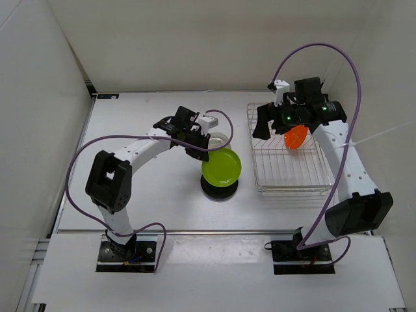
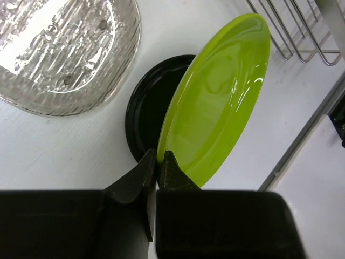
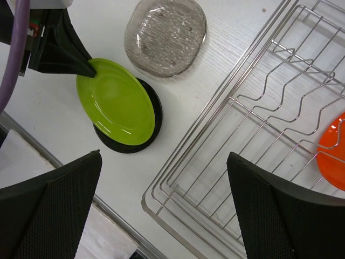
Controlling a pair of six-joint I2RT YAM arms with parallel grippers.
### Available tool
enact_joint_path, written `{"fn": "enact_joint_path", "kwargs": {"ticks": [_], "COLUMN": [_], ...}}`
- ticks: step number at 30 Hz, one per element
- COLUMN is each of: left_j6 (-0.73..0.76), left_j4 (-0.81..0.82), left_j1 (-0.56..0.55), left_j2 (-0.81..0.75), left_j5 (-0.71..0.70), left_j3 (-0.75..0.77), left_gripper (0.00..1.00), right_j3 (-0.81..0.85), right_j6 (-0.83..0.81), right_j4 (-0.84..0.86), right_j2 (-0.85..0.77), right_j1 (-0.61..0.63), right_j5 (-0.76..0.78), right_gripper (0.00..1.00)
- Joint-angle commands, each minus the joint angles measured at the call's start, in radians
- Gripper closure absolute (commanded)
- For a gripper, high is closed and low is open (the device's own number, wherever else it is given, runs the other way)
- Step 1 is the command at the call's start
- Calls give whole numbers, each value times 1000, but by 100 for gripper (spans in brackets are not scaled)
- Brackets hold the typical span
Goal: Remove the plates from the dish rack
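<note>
Left gripper (image 2: 157, 159) clamped on rim of green plate (image 2: 215, 97), tilted over black plate (image 2: 144, 116) on table; clear plate (image 2: 64, 48) beside. Right gripper (image 3: 163, 156) spread wide, empty, above rack (image 1: 289, 190) edge; orange plate (image 3: 334, 143) inside rack.

Lime green plate (image 2: 215, 102) & black plate (image 2: 141, 121) were glossy, smooth; orange plate (image 3: 334, 145) glossy too. Clear plate (image 2: 64, 48) looked ribbed, glass-like. Dish rack (image 3: 253, 124): shiny metal wire. Table (image 1: 162, 201) was matt white. Right gripper (image 3: 164, 156) w/ 2 pads (image 3: 59, 210), matt black, fine-meshed.
</note>
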Motion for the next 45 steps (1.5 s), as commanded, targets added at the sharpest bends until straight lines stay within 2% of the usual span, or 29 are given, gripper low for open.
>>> {"fn": "enact_joint_path", "kwargs": {"ticks": [1, 18, 26, 35, 38, 39, 41, 42, 45], "left_j6": [37, 65, 65, 65, 65, 65, 65, 65, 65], "left_j4": [27, 7, 7, 7, 7, 7, 7, 7, 7], "left_j1": [0, 0, 0, 0, 0, 0, 0, 0, 0], "left_j2": [-20, 88, 97, 74, 51, 51, 32, 20, -4], "left_j5": [-19, -28, -28, -28, -28, -28, -28, -39, -39], "left_j3": [7, 27, 18, 7, 7, -3, -3, -3, -3], "left_gripper": [89, 89, 63, 46, 34, 25, 16, 0, 0], "right_j3": [-4, -13, -13, -13, -13, -13, -23, -24, -42], "right_j6": [11, 11, 11, 11, 11, 11, 21, 40, 39], "right_j4": [44, 54, 54, 54, 54, 54, 64, 83, 119], "right_j2": [-43, -62, -62, -62, -62, -62, -62, -62, -34], "right_j1": [-1, -1, -1, -1, -1, -1, -1, -1, -1], "right_j5": [20, 47, 47, 47, 47, 58, 102, 198, 380], "right_gripper": [0, 0, 0, 0, 0, 0, 0, 0, 0]}}
